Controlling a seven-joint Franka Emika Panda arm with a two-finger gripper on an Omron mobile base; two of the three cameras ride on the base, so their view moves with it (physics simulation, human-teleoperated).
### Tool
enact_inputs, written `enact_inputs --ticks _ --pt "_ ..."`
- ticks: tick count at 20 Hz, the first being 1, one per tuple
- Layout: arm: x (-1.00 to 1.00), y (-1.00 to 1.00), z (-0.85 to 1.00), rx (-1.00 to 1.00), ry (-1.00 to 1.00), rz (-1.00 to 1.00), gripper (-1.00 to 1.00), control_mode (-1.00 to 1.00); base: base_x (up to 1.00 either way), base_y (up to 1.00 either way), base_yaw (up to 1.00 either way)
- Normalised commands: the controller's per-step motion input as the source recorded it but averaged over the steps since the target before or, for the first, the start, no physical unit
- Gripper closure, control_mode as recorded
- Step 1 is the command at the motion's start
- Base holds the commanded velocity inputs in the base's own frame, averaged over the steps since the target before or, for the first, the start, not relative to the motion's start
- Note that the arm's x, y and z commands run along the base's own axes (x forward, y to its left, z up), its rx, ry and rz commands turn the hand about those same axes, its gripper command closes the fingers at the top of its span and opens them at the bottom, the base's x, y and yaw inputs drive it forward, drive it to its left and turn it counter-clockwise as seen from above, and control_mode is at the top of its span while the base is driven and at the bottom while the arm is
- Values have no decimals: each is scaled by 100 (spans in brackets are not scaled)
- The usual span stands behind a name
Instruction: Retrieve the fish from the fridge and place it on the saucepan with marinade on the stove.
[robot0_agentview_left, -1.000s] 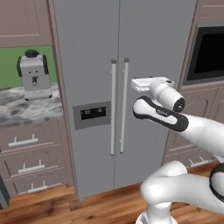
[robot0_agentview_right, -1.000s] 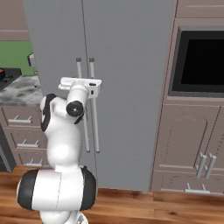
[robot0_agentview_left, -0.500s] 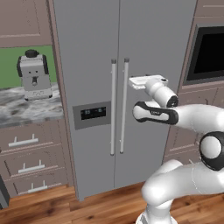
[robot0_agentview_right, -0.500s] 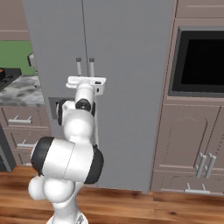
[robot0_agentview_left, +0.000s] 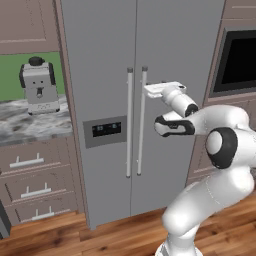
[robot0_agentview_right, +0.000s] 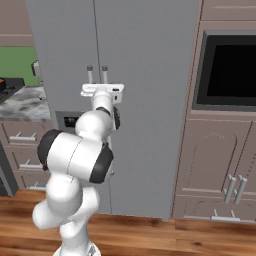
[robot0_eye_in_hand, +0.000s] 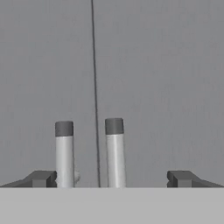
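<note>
I've got the gripper (robot0_eye_in_hand: 111, 178) up at the fridge (robot0_agentview_left: 105, 55). Jaws spread wide, holding nothing, both door handles (robot0_eye_in_hand: 115, 153) between them.

A: Where do the two base cameras sit?
B: Behind the arm, left and right, both facing the fridge (robot0_agentview_left: 140, 100) (robot0_agentview_right: 130, 75) doors.
A: And the hand camera?
B: Close up, facing the handles (robot0_eye_in_hand: 114, 151) at the door seam.
</note>
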Motion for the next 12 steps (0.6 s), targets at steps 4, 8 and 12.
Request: enact_inputs --ticks 4,8,12 --pt "54 22 0 0 0 0 -100 -100 0 0 0" --pt "46 16 0 0 0 0 -100 -100 0 0 0" --pt "41 8 0 0 0 0 -100 -100 0 0 0"
